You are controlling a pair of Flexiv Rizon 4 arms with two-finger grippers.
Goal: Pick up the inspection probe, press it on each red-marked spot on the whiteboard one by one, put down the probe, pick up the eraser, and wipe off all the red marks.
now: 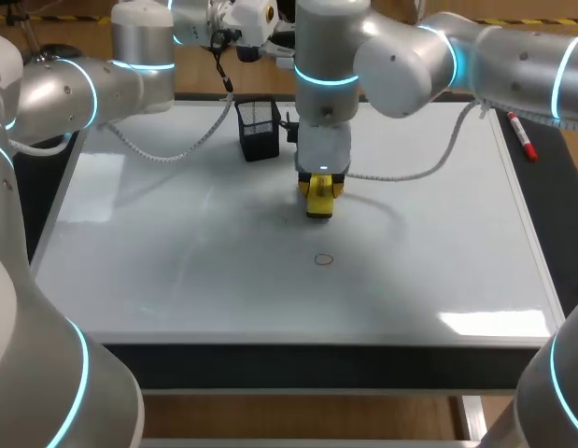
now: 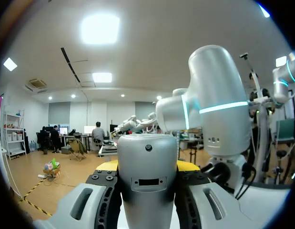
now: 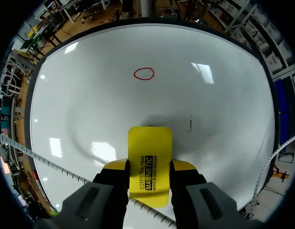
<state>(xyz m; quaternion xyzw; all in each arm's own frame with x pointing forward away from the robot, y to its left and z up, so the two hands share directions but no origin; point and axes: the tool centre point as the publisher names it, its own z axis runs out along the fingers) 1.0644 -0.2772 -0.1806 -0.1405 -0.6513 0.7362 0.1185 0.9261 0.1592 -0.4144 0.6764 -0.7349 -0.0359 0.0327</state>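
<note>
My right gripper (image 1: 319, 191) hangs over the middle of the whiteboard (image 1: 176, 271), shut on a yellow eraser (image 1: 320, 201) that points down at the board. In the right wrist view the eraser (image 3: 149, 157) sits between the fingers of the right gripper (image 3: 149, 168). One red circle (image 3: 144, 74) lies ahead of it, a short way toward the front edge (image 1: 324, 259). My left arm (image 1: 83, 89) is raised at the board's back middle. My left gripper (image 2: 148, 167) is shut on a silver cylindrical inspection probe (image 2: 147, 181) and faces the room.
A black mesh pen holder (image 1: 258, 129) stands at the back of the board, just left of my right arm. A red marker (image 1: 522, 135) lies on the dark strip beyond the board's right edge. A white cable (image 1: 176, 149) trails across the back left.
</note>
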